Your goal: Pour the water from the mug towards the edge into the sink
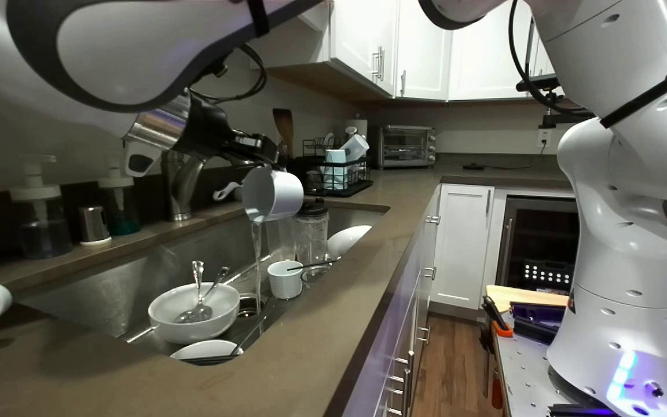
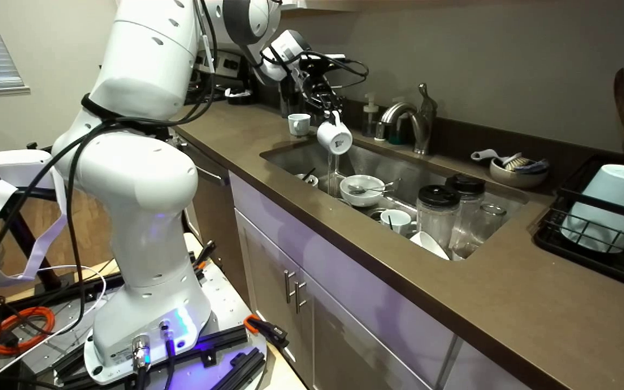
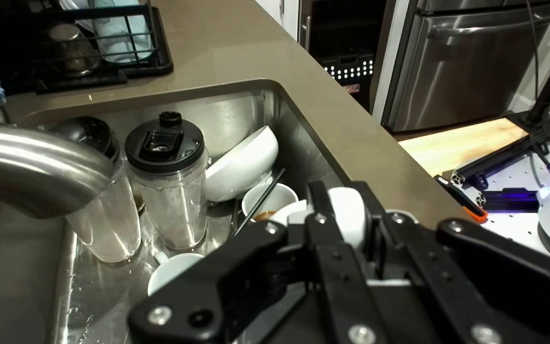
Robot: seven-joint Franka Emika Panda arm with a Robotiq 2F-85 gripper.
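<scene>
My gripper (image 3: 345, 203) is shut on the handle of the white mug (image 2: 335, 136); in the wrist view the handle (image 3: 350, 217) shows pale between its black fingers. Tipped on its side above the sink (image 1: 107, 284), the mug (image 1: 281, 196) has its mouth turned down, and a thin stream of water (image 1: 257, 255) falls from its rim into the basin. The stream (image 2: 333, 168) shows in both exterior views. Most of the mug's body is hidden behind the gripper in the wrist view. The counter's front edge (image 2: 366, 254) runs alongside the basin.
In the sink stand a white bowl with spoons (image 1: 194, 315), a small white cup (image 1: 285, 281) and clear lidded tumblers (image 2: 437, 211). The faucet (image 3: 36, 165) arches over the basin. Another white mug (image 2: 299, 124) sits on the counter beyond the sink's end. A dish rack (image 2: 604, 222) holds cups.
</scene>
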